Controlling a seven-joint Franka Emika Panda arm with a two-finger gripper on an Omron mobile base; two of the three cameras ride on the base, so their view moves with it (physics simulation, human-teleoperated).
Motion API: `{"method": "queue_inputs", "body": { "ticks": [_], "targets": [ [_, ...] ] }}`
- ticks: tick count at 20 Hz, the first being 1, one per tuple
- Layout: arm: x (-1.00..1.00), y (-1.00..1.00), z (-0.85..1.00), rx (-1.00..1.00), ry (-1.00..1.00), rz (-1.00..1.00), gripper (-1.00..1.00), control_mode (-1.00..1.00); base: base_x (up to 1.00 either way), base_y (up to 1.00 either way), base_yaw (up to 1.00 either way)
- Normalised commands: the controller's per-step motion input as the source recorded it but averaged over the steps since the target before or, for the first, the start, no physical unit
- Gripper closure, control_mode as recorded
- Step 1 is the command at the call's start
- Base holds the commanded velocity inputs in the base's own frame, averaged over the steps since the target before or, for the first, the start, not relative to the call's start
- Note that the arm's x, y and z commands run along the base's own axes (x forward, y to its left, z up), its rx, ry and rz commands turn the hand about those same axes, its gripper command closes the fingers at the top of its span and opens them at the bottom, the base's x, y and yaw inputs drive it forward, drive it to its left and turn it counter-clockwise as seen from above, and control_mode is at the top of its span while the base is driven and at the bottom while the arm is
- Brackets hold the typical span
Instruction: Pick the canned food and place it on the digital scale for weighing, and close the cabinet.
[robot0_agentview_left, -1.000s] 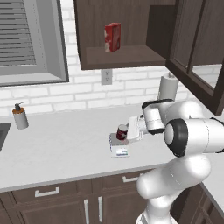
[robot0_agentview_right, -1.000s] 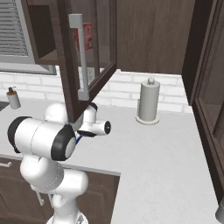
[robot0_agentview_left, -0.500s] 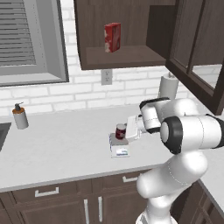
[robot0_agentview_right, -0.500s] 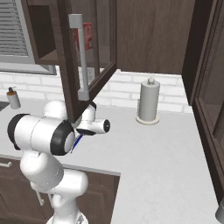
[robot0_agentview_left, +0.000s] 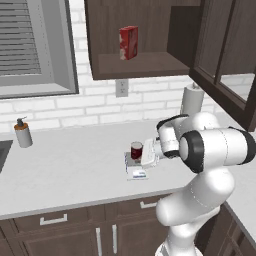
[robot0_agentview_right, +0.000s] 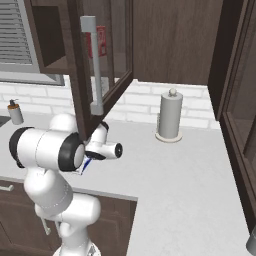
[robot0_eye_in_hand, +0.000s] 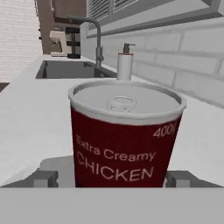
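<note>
A: Dark-wood cabinet (robot0_agentview_left: 150, 40) above the digital scale (robot0_agentview_left: 136, 169) has its door (robot0_agentview_right: 92, 65) swung wide.
B: Canned food (robot0_agentview_left: 136, 150) sits upright on the scale. Gripper (robot0_agentview_left: 148, 154) beside it, jaws look spread wide; the fingertips themselves are hard to see.
A: Back straight off the can, no clip. Then reach up for the bar handle (robot0_agentview_right: 93, 65).

Glossy white rounded arm (robot0_agentview_left: 215, 150), dark joint rings, bulbous segments.
</note>
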Motion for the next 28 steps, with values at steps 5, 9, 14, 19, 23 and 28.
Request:
{"method": "queue_inputs", "body": {
  "ticks": [5, 9, 14, 19, 23, 28],
  "targets": [
    [-0.17, -0.01, -0.08, 0.0, 0.0, 0.0, -1.0, -1.0, 0.0, 0.0, 0.0],
    [-0.22, -0.27, -0.11, 0.04, -0.06, 0.0, -1.0, -1.0, 0.0, 0.0, 0.0],
    [-0.2, -0.42, -0.02, 0.05, -0.13, -0.01, -1.0, -1.0, 0.0, 0.0, 0.0],
    [-0.23, -0.41, -0.06, 0.05, -0.09, -0.02, -1.0, -1.0, 0.0, 0.0, 0.0],
    [-0.72, -0.25, 0.0, 0.04, -0.23, -0.01, -1.0, -1.0, 0.0, 0.0, 0.0],
    [-0.88, -0.19, 0.16, 0.01, -0.35, 0.0, -1.0, -1.0, 0.0, 0.0, 0.0]
  ]
}}
